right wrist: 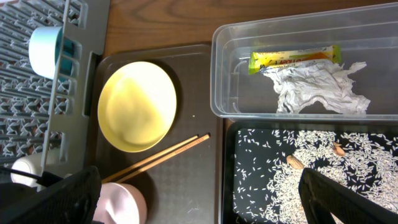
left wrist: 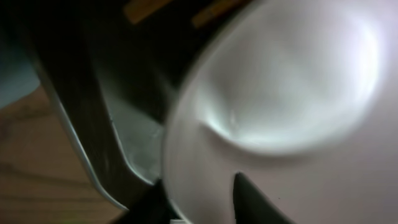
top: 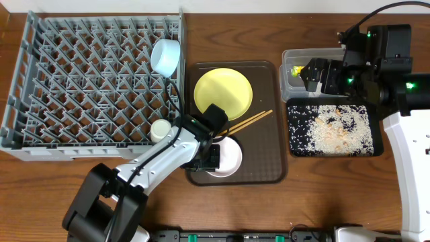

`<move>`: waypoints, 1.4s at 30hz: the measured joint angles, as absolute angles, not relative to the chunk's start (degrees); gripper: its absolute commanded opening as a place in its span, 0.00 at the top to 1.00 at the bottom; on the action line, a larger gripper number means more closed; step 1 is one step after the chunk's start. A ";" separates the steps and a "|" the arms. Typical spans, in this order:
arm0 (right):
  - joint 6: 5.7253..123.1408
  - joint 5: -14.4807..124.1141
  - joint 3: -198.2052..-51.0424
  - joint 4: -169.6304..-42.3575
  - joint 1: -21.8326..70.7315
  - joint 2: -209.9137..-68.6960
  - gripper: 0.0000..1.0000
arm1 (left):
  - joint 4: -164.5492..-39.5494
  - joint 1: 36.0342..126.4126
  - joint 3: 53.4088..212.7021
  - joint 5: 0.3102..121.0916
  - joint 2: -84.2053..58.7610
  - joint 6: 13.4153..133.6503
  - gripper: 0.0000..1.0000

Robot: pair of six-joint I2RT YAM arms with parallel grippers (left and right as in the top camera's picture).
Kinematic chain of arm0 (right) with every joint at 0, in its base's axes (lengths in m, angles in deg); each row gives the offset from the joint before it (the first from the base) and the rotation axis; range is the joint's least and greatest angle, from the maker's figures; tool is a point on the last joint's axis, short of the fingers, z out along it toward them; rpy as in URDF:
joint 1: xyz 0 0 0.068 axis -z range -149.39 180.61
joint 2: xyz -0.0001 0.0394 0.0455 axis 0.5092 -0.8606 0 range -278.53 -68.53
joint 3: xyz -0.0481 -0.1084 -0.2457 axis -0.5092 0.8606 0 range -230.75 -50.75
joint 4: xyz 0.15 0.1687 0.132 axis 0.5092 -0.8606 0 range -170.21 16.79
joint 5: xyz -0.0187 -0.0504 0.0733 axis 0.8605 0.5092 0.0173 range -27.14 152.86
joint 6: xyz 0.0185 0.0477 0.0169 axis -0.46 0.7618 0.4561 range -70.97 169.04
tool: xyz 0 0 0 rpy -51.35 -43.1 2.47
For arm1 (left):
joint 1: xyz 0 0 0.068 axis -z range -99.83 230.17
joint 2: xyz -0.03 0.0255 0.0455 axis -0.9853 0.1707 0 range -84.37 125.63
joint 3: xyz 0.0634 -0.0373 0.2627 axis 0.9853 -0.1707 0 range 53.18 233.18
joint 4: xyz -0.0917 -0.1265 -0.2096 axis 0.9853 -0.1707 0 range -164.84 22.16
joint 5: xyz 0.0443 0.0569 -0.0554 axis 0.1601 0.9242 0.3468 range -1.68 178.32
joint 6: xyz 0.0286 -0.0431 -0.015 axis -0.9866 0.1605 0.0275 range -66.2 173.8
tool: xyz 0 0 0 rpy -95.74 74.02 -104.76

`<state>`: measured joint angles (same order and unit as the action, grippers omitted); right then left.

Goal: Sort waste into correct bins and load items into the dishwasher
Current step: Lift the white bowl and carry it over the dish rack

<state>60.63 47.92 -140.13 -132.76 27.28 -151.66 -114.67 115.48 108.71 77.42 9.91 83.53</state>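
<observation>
My left gripper [top: 205, 158] [left wrist: 199, 202] is closing on the rim of the white bowl [top: 230, 158] [left wrist: 286, 93] at the front of the brown tray, one finger inside and one outside. The yellow plate [top: 223, 93] [right wrist: 137, 106] and the chopsticks [top: 250, 122] [right wrist: 163, 157] lie on that tray. The light blue bowl [top: 165, 56] stands on edge in the grey rack [top: 80, 87], and the cream cup [top: 160, 130] sits at its near right corner. My right gripper [top: 316, 75] [right wrist: 205, 199] is open and empty above the clear tub [top: 290, 86], which holds the wrapper [right wrist: 295, 58] and crumpled paper [right wrist: 317, 87]. Rice [top: 336, 128] covers the black tray [right wrist: 229, 174].
The brown serving tray [top: 265, 154] lies between the rack and the two bins. The rack takes up the table's far left. My left arm reaches in from the front edge, and my right arm stands at the right edge.
</observation>
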 measured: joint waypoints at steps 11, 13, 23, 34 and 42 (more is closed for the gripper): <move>60.63 47.92 -140.13 -132.76 27.28 -151.66 0.01 | -114.65 115.46 108.79 77.49 9.23 83.44 0.92; 60.61 47.92 -140.13 -132.78 27.28 -151.66 0.01 | -114.98 115.46 109.38 77.51 8.10 83.05 0.92; 60.63 47.92 -140.13 -132.76 27.28 -151.66 0.01 | -111.76 115.46 116.01 97.60 -6.57 78.68 0.92; 60.65 47.92 -140.13 -132.78 27.28 -151.66 0.01 | -93.75 112.71 116.18 138.99 -5.63 63.75 0.92; 60.63 47.92 -140.13 -132.78 27.28 -151.66 0.01 | -88.79 104.23 116.18 156.52 5.71 55.18 0.92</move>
